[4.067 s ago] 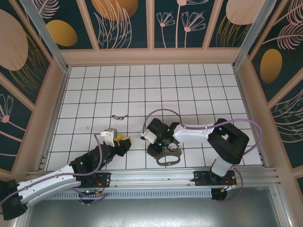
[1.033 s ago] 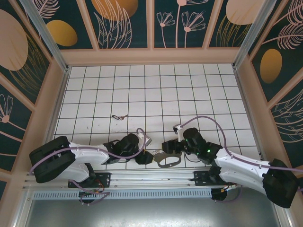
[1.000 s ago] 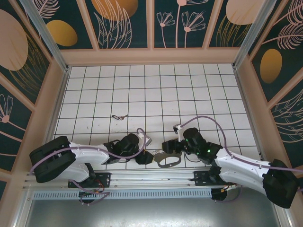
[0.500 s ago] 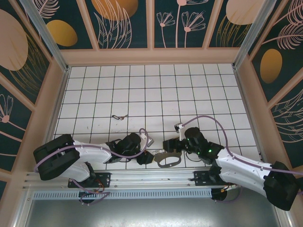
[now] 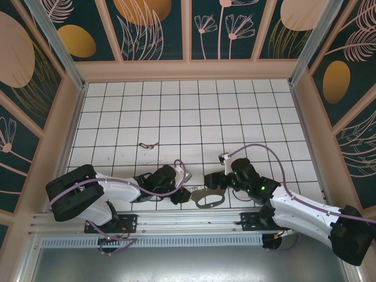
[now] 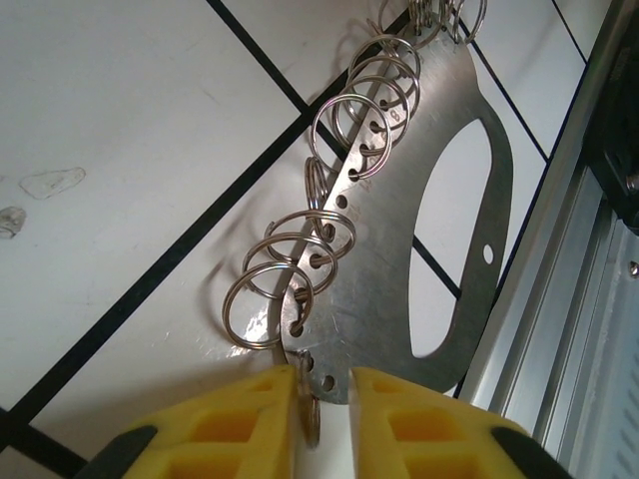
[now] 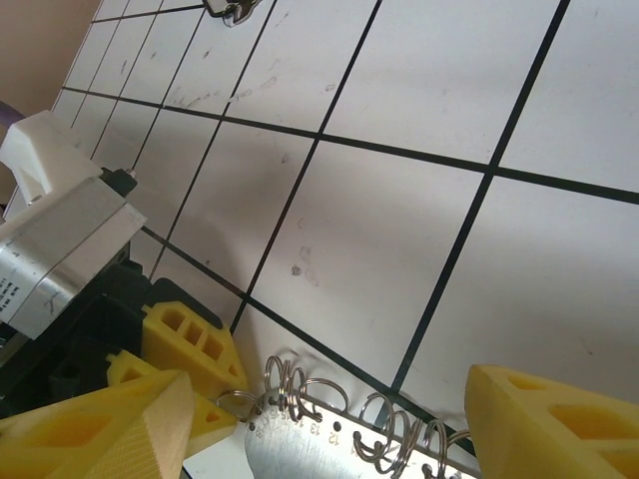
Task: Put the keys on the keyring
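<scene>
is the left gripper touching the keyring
Cannot tell. In the left wrist view the keyring reaches between the fingers of the left gripper, but neither contact nor gap is plain.

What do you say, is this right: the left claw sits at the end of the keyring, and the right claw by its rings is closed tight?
No. The right claw is wide open, not closed tight; the right wrist view shows its yellow fingers far apart by the rings. The left claw does sit at the end of the keyring.
</scene>
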